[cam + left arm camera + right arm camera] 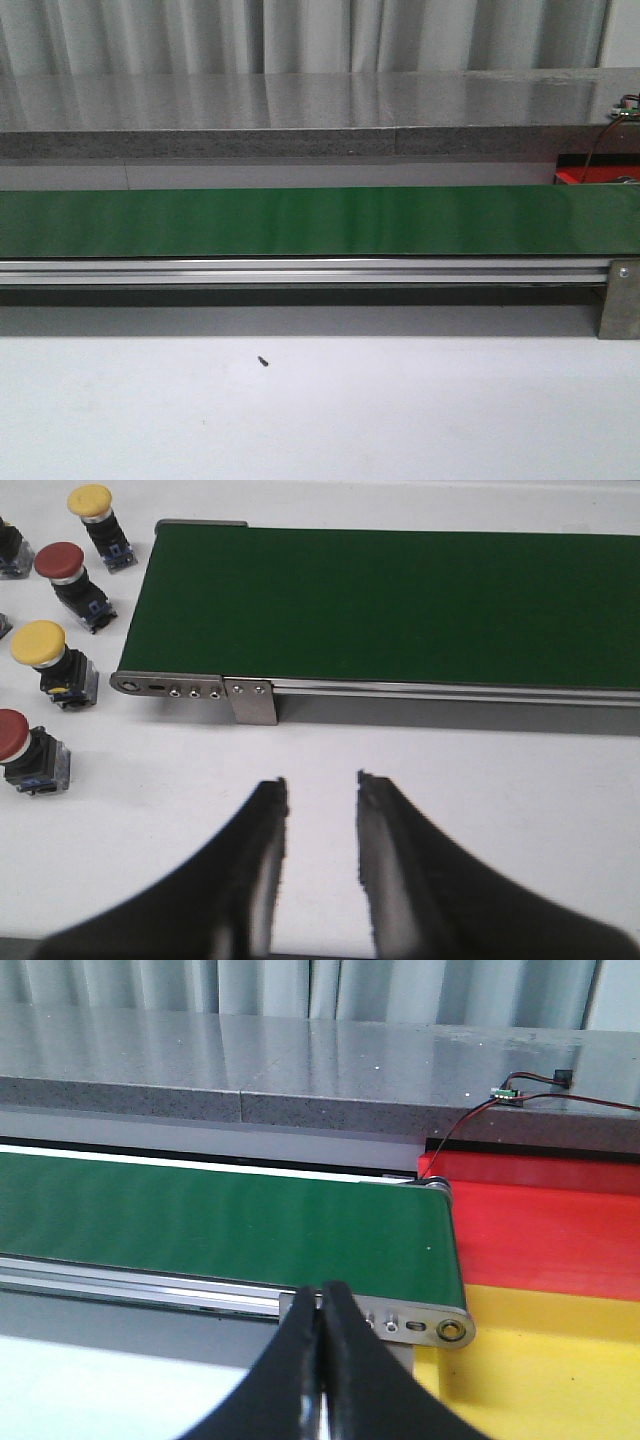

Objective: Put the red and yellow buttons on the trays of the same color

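beside the belt's (400, 605) end edge, buttons (50, 655) on open table (450, 770)

You have a plain green conveyor belt (320, 222) on a white tabletop (320, 420). Beside it sit red-capped buttons (60, 562) and yellow-capped buttons (38, 643), plus a red tray (545, 1230) and a yellow tray (560, 1360).

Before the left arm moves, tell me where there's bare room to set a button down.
The green belt is bare along its whole visible length. The white table between the belt's rail and the left claw is also free. It is crowded beside the belt's end, where red and yellow buttons stand close together.
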Robot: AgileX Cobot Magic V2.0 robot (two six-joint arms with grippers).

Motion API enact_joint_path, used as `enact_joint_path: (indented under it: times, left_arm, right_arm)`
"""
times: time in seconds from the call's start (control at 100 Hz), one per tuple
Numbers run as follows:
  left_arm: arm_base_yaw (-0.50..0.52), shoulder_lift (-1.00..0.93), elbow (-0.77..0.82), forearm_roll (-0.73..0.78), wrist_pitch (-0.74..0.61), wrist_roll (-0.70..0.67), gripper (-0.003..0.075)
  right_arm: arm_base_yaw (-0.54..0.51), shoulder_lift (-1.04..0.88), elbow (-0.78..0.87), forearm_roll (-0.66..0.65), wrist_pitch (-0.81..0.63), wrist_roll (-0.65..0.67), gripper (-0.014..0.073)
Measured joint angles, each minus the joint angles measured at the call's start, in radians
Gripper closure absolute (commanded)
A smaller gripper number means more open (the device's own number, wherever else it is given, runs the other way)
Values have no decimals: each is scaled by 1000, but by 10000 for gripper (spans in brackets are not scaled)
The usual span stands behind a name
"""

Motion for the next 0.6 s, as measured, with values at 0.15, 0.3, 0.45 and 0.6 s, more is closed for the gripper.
enact_joint_path:
  times: [0.15, 0.3, 0.45, 0.6]
  left_arm:
    - [0, 0, 0, 0, 2, 0, 61]
    - [0, 0, 0, 19, 2, -12, 62]
    - [0, 2, 0, 168, 5, -168, 62]
    - [0, 26, -9, 405, 59, -345, 62]
  right_arm:
    - [0, 0, 0, 0, 0, 0, 662]
    - [0, 0, 0, 0, 0, 0, 662]
    - [0, 0, 0, 0, 0, 0, 662]
    - [0, 0, 0, 0, 0, 0, 662]
